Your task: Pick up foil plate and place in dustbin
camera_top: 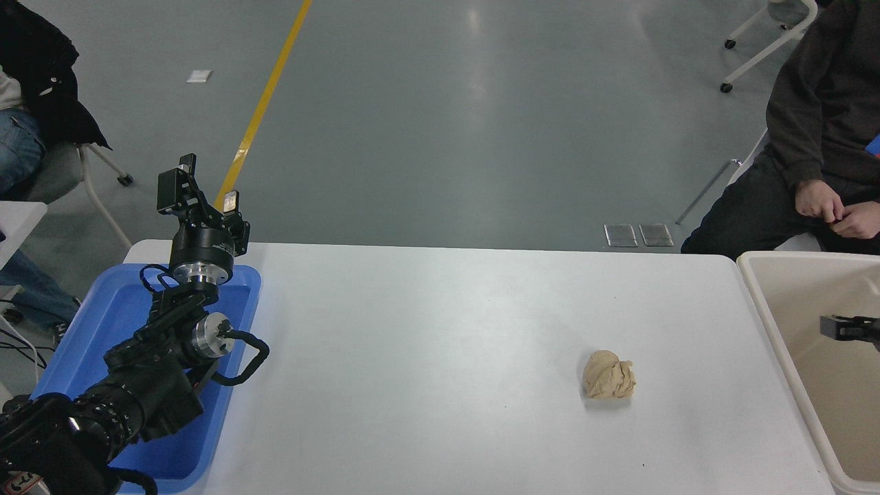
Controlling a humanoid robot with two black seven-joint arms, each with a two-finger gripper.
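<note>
Large white rectangular table is seen nearly bare. Beige plastic rectangular dustbin is set against its right edge, low enough for drops. Shallow blue plastic tray sits at the left, under the parked left gripper, jaws spread and holding nothing. Small crumpled tan paper ball lies right of centre. Only a tip of the right gripper is seen over the dustbin; jaw state cannot be told. Foil plate is not visible, judged dropped inside.
</note>
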